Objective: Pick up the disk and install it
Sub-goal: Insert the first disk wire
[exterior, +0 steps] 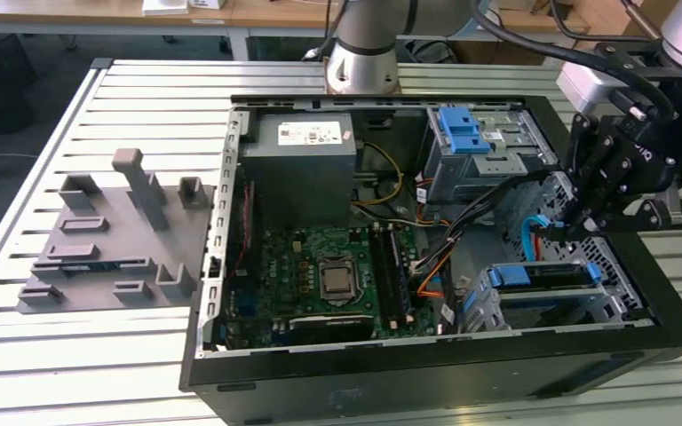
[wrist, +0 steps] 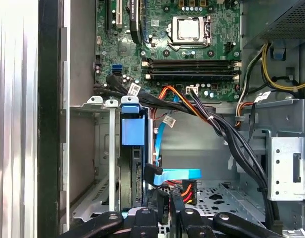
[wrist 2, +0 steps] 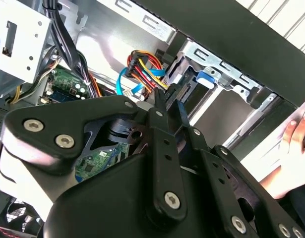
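Work is shown on a slatted metal table (exterior: 139, 80). In the exterior view, a grey fixture plate (exterior: 110, 253) with upright blocks is laid at 9 o'clock of the open computer case (exterior: 436, 377), just beside its wall. Inside the case, a grey power supply box (exterior: 305, 155) is placed at 11 o'clock. The motherboard (exterior: 317, 271), with its filled processor socket, is found at 7 o'clock. The arm's base (exterior: 365, 49) is mounted on the table at 12 o'clock of the case. An upper drive cage (exterior: 489, 146) with a blue latch is fixed at 1 o'clock.

The disk (exterior: 543, 277) is seated in the lower drive cage (exterior: 607, 311) at 4 o'clock, with its blue carrier bracket turned upward. In the first wrist view the disk (wrist: 132, 130) is seen slid in between the cage walls.

The gripper (exterior: 560, 224) is held at 3 o'clock, just above the disk and among the cables (exterior: 483, 200). In the second wrist view the gripper (wrist 2: 168, 101) is seen with its fingers (wrist 2: 157, 106) drawn together. Only a thin slit is left, and nothing is clamped between them. In the first wrist view the gripper (wrist: 169, 198) is found close to a blue flat cable (wrist: 177, 174) and its black plug. A person's hand (wrist 2: 291, 144) is seen outside the case wall.
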